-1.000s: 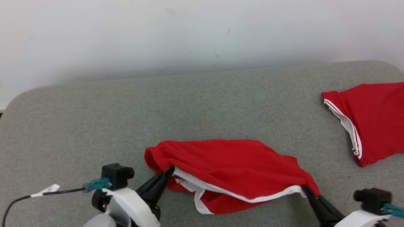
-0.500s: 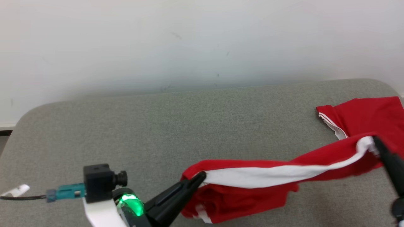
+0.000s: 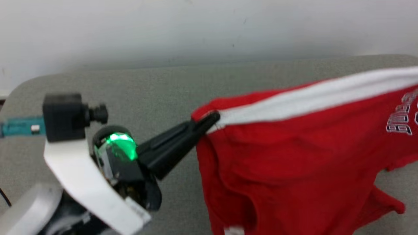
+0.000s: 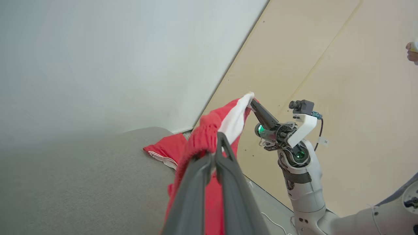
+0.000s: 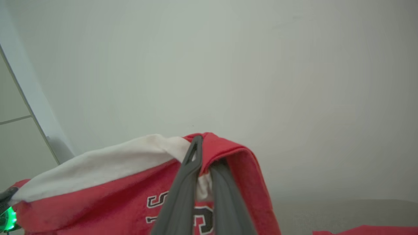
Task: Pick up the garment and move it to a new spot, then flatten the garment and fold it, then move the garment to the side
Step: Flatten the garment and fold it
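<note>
L tool (image 3: pixel 214 118) & R tool (image 4: pixel 252 102) pinch garment (image 3: pixel 294 147), held over grey cushion (image 3: pixel 147 91); 2nd red cloth (image 4: pixel 161 148) nearby.

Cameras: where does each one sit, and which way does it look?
Head view: on the head, looking down at the grey surface and red jersey; the left pincer shows, gripping the jersey.
Left wrist view: on the left wrist, looking along the left pincer toward the right pincer and right arm.
Right wrist view: on the right wrist, looking along the right pincer at the wall.
Shared: both wrist views show the jersey's white band.
</note>
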Available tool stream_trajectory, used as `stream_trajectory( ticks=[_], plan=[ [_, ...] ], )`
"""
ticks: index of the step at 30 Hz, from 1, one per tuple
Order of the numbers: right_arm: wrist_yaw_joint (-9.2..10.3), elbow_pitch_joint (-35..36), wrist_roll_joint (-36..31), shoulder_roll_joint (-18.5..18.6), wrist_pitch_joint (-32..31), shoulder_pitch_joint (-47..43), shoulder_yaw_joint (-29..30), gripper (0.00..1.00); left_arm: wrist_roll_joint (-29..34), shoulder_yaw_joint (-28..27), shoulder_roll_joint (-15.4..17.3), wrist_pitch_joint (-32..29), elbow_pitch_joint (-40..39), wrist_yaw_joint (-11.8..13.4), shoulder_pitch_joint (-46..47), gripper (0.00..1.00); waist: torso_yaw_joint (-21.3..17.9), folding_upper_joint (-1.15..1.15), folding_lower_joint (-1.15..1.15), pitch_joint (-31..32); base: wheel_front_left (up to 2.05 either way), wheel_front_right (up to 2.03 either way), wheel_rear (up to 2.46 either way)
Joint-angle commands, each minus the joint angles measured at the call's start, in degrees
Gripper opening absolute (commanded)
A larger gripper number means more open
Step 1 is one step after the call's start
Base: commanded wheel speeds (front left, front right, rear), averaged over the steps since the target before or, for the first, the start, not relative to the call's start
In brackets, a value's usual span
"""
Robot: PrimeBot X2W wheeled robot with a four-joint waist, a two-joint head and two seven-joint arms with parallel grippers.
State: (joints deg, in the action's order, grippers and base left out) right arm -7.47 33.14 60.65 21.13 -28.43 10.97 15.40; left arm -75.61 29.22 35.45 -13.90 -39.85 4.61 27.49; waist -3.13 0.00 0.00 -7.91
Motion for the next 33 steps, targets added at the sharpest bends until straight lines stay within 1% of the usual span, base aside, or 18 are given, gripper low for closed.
stream_trajectory(
  ticks=[1, 3, 6, 8, 9, 11, 12, 15, 17, 19, 21, 23, 26, 27, 30, 33],
  plan=[
    [-0.02, -2.7, -1.2, -1.0, -1.2, 5.0, -0.7, 0.00, 0.5, -0.5, -0.8, -1.3, 3.3, 0.5, 4.1, 0.00, 1.1, 0.00, 0.00, -4.5, 0.00, 0.00, 0.00],
    [-0.02, -7.3, -4.2, -2.1, -2.9, 12.3, -1.6, 0.00, 2.4, -0.6, -1.7, -3.0, 9.2, 0.8, 10.8, 0.00, 1.7, 0.00, 0.00, -7.3, 0.00, 0.00, 0.00],
    [-0.02, -14.6, -9.1, -6.0, -5.2, 23.6, -2.9, 0.00, 5.5, 0.0, -4.1, -4.8, 19.4, 0.7, 20.9, 0.00, 2.4, 0.00, 0.00, -11.7, 0.00, 0.00, 0.00],
    [-0.02, -19.8, -13.0, -9.4, -6.2, 31.5, -4.0, 0.00, 7.9, 0.3, -5.9, -5.0, 26.9, 0.2, 28.0, 0.00, 2.6, 0.00, 0.00, -14.3, 0.00, 0.00, 0.00],
    [-0.02, -22.4, -15.2, -11.1, -6.1, 35.4, -4.2, 0.00, 8.9, 0.1, -7.1, -4.6, 30.7, 0.3, 31.3, 0.00, 2.5, 0.00, 0.00, -15.7, 0.00, 0.00, 0.00],
    [-0.02, -28.4, -18.7, -14.3, -5.1, 43.6, -3.9, 0.00, 11.4, 0.0, -9.2, -3.4, 37.9, -0.4, 38.3, 0.00, 2.5, 0.00, 0.00, -18.3, 0.00, 0.00, 0.00],
    [-0.02, -31.2, -20.2, -15.5, -3.8, 47.3, -3.5, 0.00, 12.5, -0.1, -10.5, -2.6, 41.3, -1.0, 41.5, 0.00, 2.5, 0.00, 0.00, -19.4, 0.00, 0.00, 0.00],
    [-0.02, -39.1, -23.7, -17.6, 1.8, 56.6, -3.3, 0.00, 17.3, -0.2, -12.8, 2.0, 50.9, -3.1, 50.7, 0.00, 2.3, 0.00, 0.00, -22.8, 0.00, 0.00, 0.00],
    [-0.02, -43.4, -25.2, -18.0, 6.6, 60.9, -4.0, 0.00, 20.6, -0.4, -14.7, 7.4, 56.8, -4.4, 55.2, 0.00, 2.1, 0.00, 0.00, -24.4, 0.00, 0.00, 0.00],
    [-0.02, -47.0, -26.4, -18.1, 11.3, 63.6, -5.1, 0.00, 25.2, 1.1, -15.9, 13.1, 62.0, -6.4, 58.8, 0.00, 2.2, 0.00, 0.00, -25.9, 0.00, 0.00, 0.00],
    [-0.02, -50.3, -25.1, -18.1, 14.8, 63.9, -6.7, 0.00, 27.5, 2.8, -17.8, 17.6, 66.7, -8.2, 59.3, 0.00, 2.5, 0.00, 0.00, -26.8, 0.00, 0.00, 0.00],
    [-0.02, -52.2, -24.0, -18.1, 17.6, 62.2, -8.5, 0.00, 28.8, 4.5, -19.0, 21.2, 70.5, -9.9, 58.5, 0.00, 2.5, 0.00, 0.00, -27.0, 0.00, 0.00, 0.00],
    [-0.02, -52.3, -22.7, -17.8, 20.3, 56.9, -11.0, 0.00, 28.2, 6.8, -20.8, 24.9, 74.2, -11.4, 55.4, 0.00, 2.6, 0.00, 0.00, -26.4, 0.00, 0.00, 0.00],
    [-0.02, -51.4, -22.4, -16.8, 20.9, 54.4, -12.2, 0.00, 27.6, 7.4, -21.3, 25.7, 74.8, -11.7, 53.7, 0.00, 2.8, 0.00, 0.00, -26.0, 0.00, 0.00, 0.00],
    [-0.02, -47.8, -19.7, -13.8, 21.4, 44.4, -16.0, 0.00, 25.6, 10.8, -21.9, 27.2, 73.8, -12.1, 47.5, 0.00, 2.9, 0.00, 0.00, -24.0, 0.00, 0.00, 0.00],
    [-0.02, -42.7, -17.5, -9.4, 21.0, 33.5, -18.8, 0.00, 23.3, 15.6, -20.2, 28.0, 68.5, -12.1, 40.6, 0.00, 3.1, 0.00, 0.00, -22.0, 0.00, 0.00, 0.00]
  ],
)
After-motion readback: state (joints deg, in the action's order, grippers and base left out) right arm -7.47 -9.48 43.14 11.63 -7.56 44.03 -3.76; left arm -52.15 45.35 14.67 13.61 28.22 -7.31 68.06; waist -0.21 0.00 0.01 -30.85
